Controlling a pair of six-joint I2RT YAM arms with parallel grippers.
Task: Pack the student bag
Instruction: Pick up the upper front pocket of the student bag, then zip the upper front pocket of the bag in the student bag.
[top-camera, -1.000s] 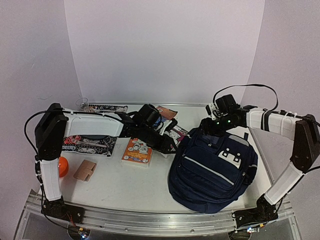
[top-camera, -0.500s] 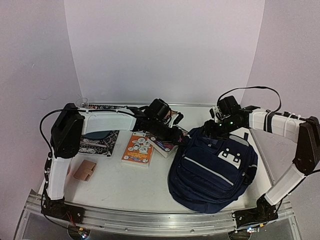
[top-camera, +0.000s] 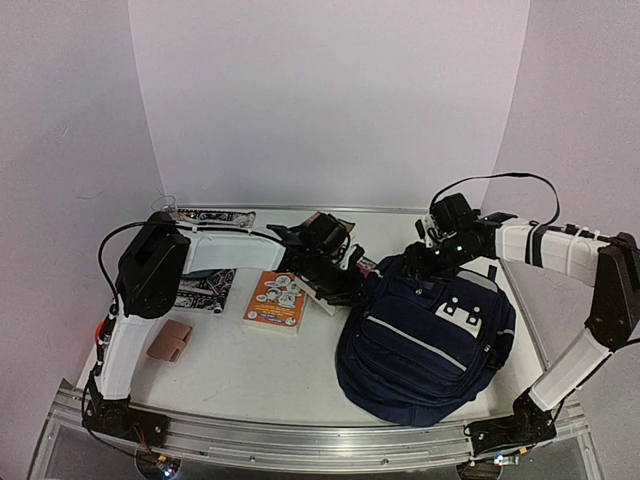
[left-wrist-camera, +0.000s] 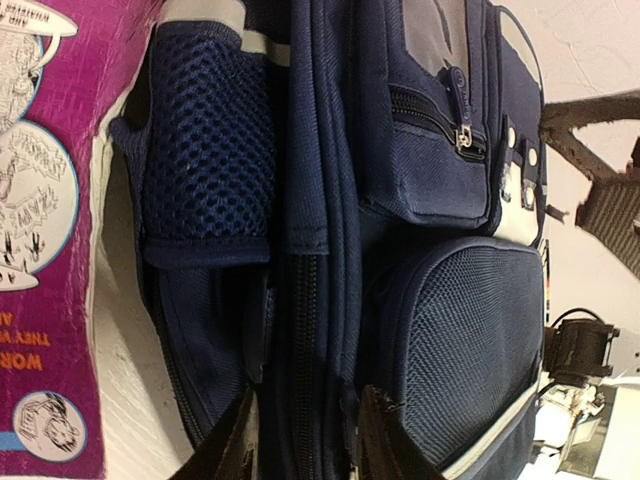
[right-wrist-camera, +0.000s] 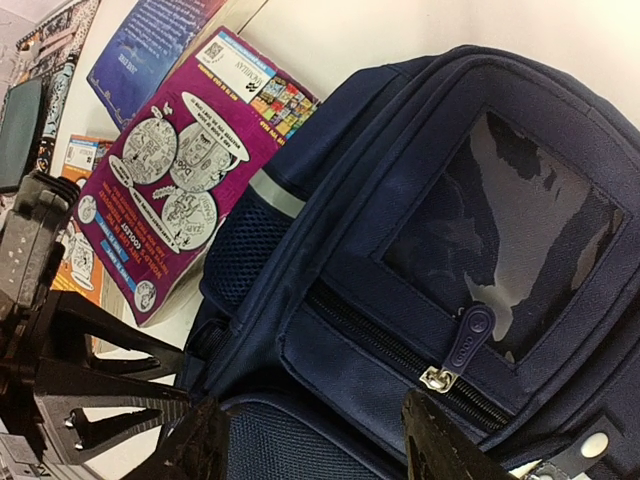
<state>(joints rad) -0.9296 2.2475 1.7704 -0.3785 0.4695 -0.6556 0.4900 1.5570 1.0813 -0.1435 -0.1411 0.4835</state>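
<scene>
- The left gripper (left-wrist-camera: 305, 455) is seen from its wrist with its fingers (left-wrist-camera: 235, 445) part-open on either side of a zipped ridge on the student bag (top-camera: 430, 335); whether the ridge is pinched cannot be told
- The right gripper (right-wrist-camera: 318, 450) is held over the bag's far end with its fingers wide apart, and nothing is seen clamped between them
- Only the overhead view gives the whole layout: the bag lies flat on the right half of the table (top-camera: 250, 375), front pockets up, with an arm reaching to its far end from each side
- Only the wrist views show a purple book (right-wrist-camera: 170, 190) lying just beside the bag's mesh side pocket (left-wrist-camera: 205, 150), and a blue book (right-wrist-camera: 150, 40) beyond it
- From above, an orange book (top-camera: 275, 302), a tan wallet (top-camera: 170, 340) and a black patterned mat (top-camera: 200, 290) are seen spread to the left, apart from the bag
- The table is white with a metal rail along its near edge; the walls are plain pale lilac
- The zip (right-wrist-camera: 465, 340) below the bag's clear window is drawn shut; what lies inside the bag cannot be seen
</scene>
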